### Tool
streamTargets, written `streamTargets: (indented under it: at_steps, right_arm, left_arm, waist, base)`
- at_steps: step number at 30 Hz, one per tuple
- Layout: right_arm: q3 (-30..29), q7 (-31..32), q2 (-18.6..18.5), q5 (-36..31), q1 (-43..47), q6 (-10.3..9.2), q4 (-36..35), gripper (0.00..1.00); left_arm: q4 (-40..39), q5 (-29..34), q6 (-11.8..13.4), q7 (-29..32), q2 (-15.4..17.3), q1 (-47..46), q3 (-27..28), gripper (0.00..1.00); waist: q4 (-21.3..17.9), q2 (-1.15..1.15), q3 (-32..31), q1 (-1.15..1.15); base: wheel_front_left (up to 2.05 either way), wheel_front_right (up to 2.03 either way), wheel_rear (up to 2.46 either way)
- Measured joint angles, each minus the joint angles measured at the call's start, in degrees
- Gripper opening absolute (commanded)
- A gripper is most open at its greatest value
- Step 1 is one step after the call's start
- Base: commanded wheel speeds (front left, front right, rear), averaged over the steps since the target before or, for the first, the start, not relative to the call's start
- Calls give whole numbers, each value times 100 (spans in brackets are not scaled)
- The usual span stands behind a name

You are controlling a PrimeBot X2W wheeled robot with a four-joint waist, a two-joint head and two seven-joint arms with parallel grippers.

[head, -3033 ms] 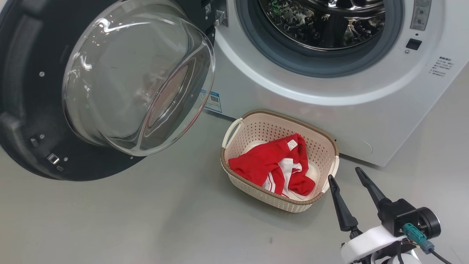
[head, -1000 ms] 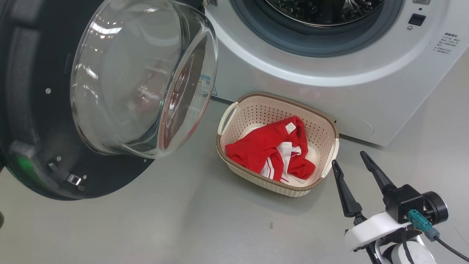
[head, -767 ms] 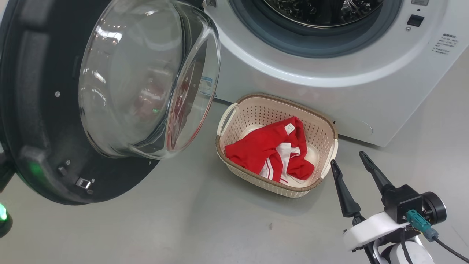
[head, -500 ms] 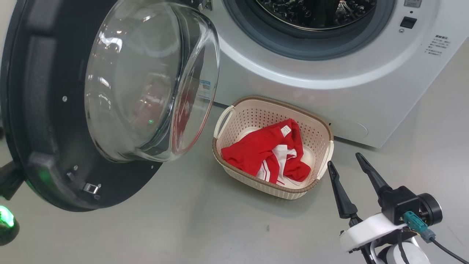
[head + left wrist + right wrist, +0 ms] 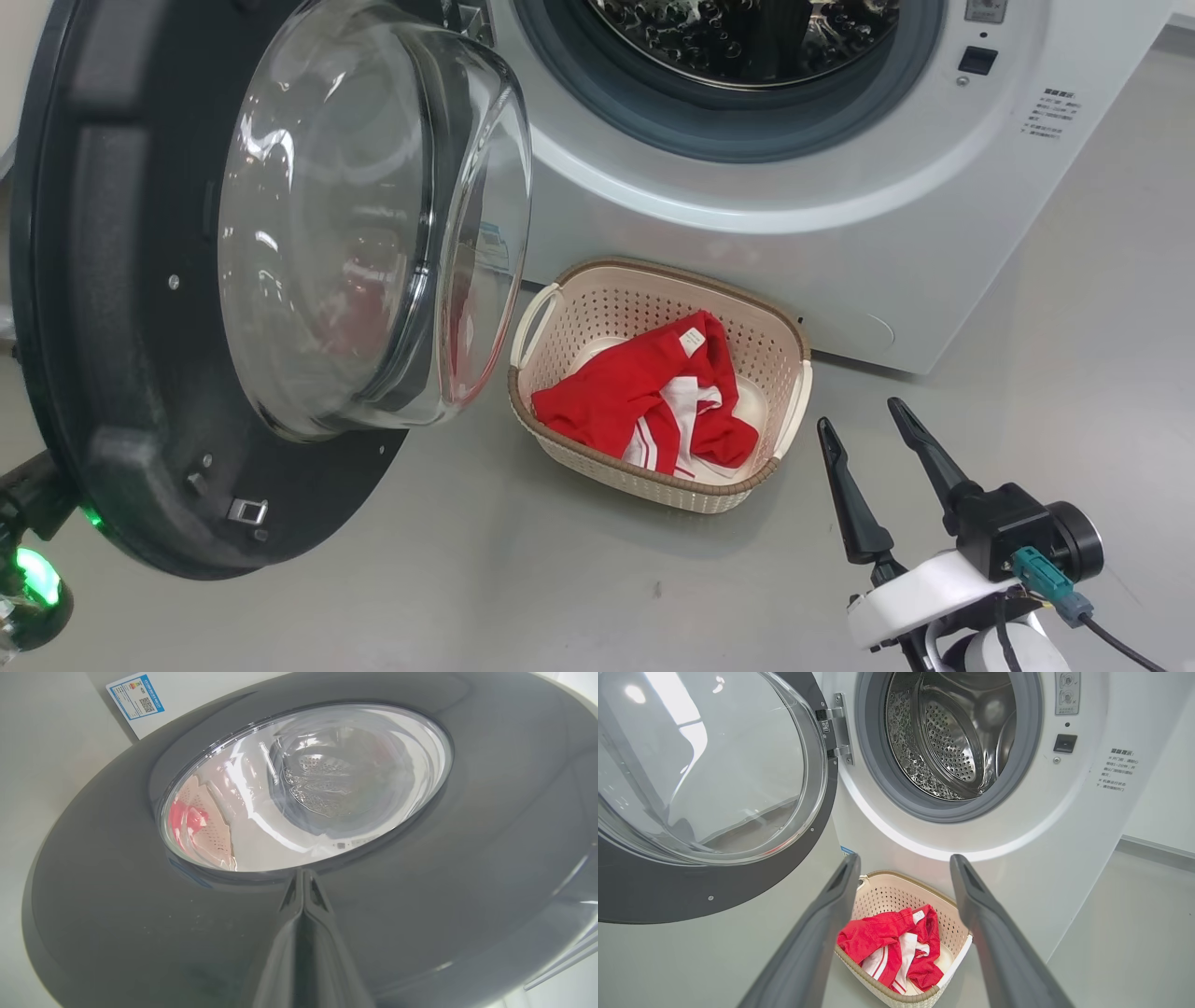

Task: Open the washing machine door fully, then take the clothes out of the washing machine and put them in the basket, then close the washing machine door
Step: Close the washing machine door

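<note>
Washing machine door [image 5: 117, 914] sits just ahead of the closed left end effector [image 5: 303, 876].

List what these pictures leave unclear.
- Left wrist view: whether the shut left gripper touches the door; its tips hide the contact.
- Right wrist view: drum near floor, behind the seal.
- Head view: printed text, too small.
- Head view: basket bottom, under the clothes.
</note>
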Motion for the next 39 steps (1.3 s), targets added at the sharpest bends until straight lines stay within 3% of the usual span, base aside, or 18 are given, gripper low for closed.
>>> streamTargets:
  at_steps: [39]
  right_arm:
    - [272,-325,193,297,-23,-48,430,100]
  left_arm:
    - [-1344,-137,-52,43,-431,995,96,0]
  waist:
    - [-1683,0,-341,0]
  base:
    - [0,0,0]
